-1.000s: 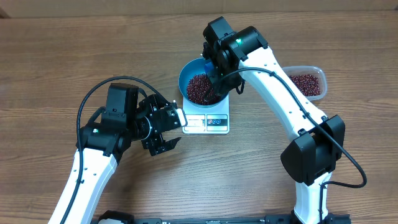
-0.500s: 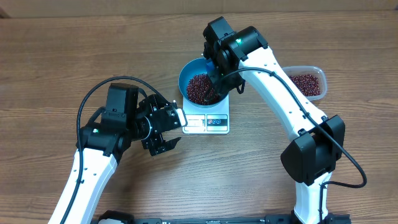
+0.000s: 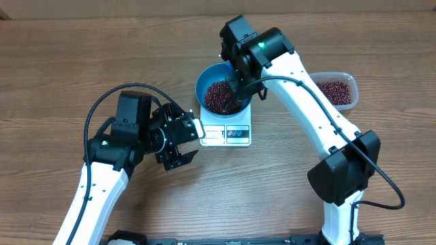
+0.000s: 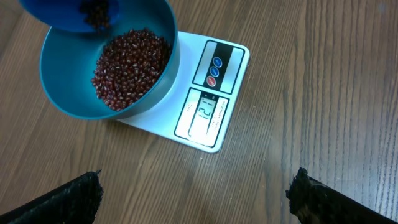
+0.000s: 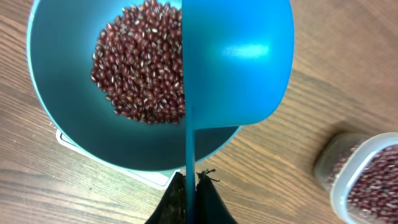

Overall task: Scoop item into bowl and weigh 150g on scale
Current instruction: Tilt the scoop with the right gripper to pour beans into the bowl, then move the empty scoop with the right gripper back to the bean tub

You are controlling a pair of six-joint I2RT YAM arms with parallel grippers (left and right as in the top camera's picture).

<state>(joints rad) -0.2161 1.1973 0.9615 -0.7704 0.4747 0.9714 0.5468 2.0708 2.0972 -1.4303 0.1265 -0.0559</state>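
Beans (image 3: 219,97) in bowl (image 3: 201,88) on scale (image 3: 228,134); tub (image 3: 354,92) right of scale

Bright even light, soft shadows, mild glare on scoop (image 5: 245,53)

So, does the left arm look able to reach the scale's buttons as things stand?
Probably yes. The open left gripper sits just beside the scale, with nothing between them; the bowl and the right gripper, holding the scoop, are over its far end.

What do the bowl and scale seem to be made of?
The bowl looks like moulded plastic: uniform blue, smooth, with soft satin highlights. The scale seems white plastic, smooth with a slight sheen; a glass top can't be ruled out.
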